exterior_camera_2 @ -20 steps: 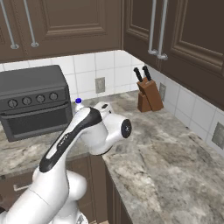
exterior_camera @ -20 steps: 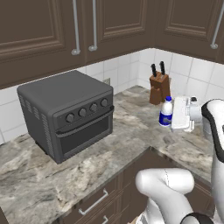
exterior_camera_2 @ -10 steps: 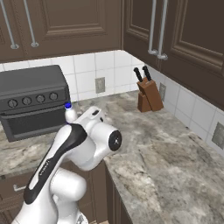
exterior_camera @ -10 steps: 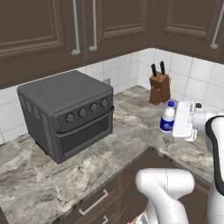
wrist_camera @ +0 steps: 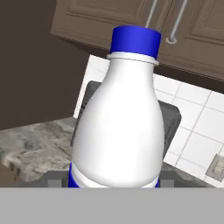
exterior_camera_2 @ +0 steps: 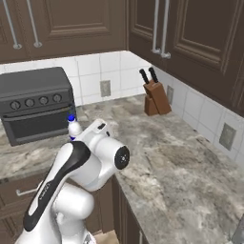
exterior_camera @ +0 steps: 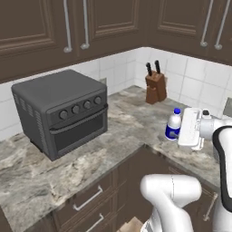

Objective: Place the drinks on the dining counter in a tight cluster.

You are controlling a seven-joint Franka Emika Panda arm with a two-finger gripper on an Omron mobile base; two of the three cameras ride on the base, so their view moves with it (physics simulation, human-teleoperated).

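Observation:
A small white bottle (exterior_camera: 173,124) with a blue cap hangs upright just above the dining counter (exterior_camera: 122,122), near its front edge. My gripper (exterior_camera: 180,131) is shut on the bottle's lower body from the right. In the right base view the bottle (exterior_camera_2: 73,128) shows above the arm's elbow, with the gripper (exterior_camera_2: 80,137) at its base and the counter (exterior_camera_2: 167,157) stretching off to the right. In the hand view the bottle (wrist_camera: 116,122) stands close and upright, and the gripper (wrist_camera: 113,180) clamps its base, with a finger tip on each side.
A dark grey toaster oven (exterior_camera: 61,111) stands on the counter to the left against the tiled wall. A wooden knife block (exterior_camera: 155,87) sits in the back corner. Dark wall cabinets (exterior_camera: 104,22) hang overhead and drawers with silver handles (exterior_camera: 88,199) run below the slab.
The hand has carried the bottle a little lower and nearer to the counter's front edge. The whole picture has also shifted slightly.

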